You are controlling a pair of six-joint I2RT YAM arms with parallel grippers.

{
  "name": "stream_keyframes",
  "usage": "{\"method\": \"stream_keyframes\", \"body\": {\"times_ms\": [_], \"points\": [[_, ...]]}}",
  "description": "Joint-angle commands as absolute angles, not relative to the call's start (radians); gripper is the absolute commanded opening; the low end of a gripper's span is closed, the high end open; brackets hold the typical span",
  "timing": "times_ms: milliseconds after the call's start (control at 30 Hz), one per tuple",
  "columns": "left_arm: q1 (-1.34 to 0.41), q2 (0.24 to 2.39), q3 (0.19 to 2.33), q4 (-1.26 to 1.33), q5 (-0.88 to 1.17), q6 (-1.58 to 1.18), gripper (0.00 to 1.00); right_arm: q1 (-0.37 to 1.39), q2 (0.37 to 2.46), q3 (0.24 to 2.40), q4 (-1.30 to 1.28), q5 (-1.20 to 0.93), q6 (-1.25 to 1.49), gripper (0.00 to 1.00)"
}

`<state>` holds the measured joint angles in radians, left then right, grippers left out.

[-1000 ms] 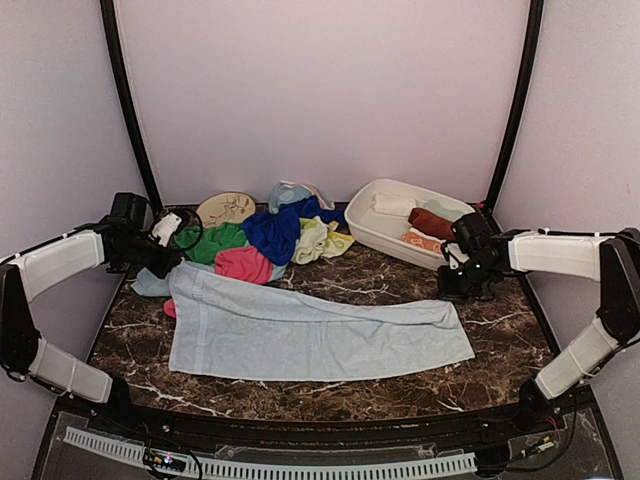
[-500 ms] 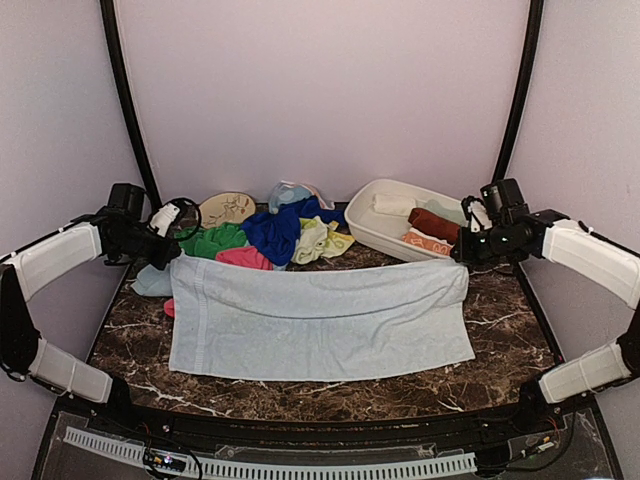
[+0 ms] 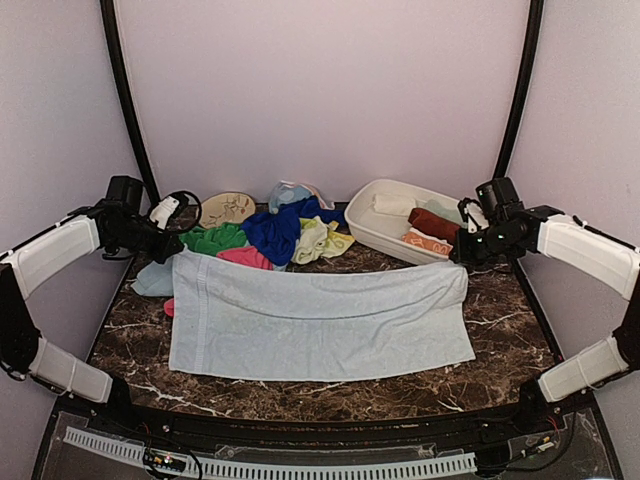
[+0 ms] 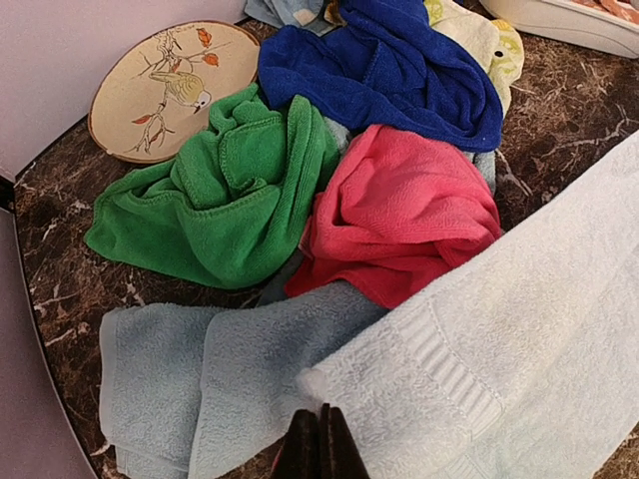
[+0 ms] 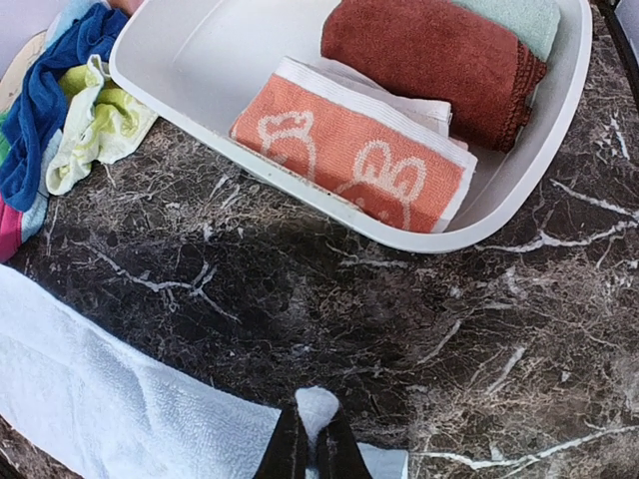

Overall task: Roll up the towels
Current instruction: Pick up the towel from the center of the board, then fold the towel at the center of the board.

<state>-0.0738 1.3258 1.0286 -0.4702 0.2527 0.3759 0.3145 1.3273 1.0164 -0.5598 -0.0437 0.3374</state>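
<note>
A dark brown marble table [image 3: 505, 325], veined in white, filled the lower half of the top view. Toward its upper right stood a white oval plastic basin [image 3: 383, 240], set at an angle. Left of centre, a round tan disc [image 3: 226, 208] painted with a bird on a branch sat close to the pale lilac back wall [image 3: 320, 100]. Two black poles [image 3: 125, 100] curved up at either side, and a white perforated strip [image 3: 300, 468] ran along the bottom edge.

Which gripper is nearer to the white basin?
Right. The right gripper holds the spread towel's corner just in front of the basin; the left gripper holds its other corner, far left, beside the green towel.
</note>
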Motion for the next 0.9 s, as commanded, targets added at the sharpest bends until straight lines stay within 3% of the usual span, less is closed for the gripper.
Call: {"method": "stream_keyframes", "body": {"times_ms": [0, 867], "points": [[-0.066, 1.333, 1.078, -0.508, 0.283, 0.360, 0.00, 0.301, 1.336, 1.075, -0.568, -0.016, 0.317, 0.00], [-0.059, 1.414, 1.182, -0.492, 0.291, 0.345, 0.00, 0.244, 1.393, 1.182, -0.565, 0.044, 0.301, 0.00]]}}
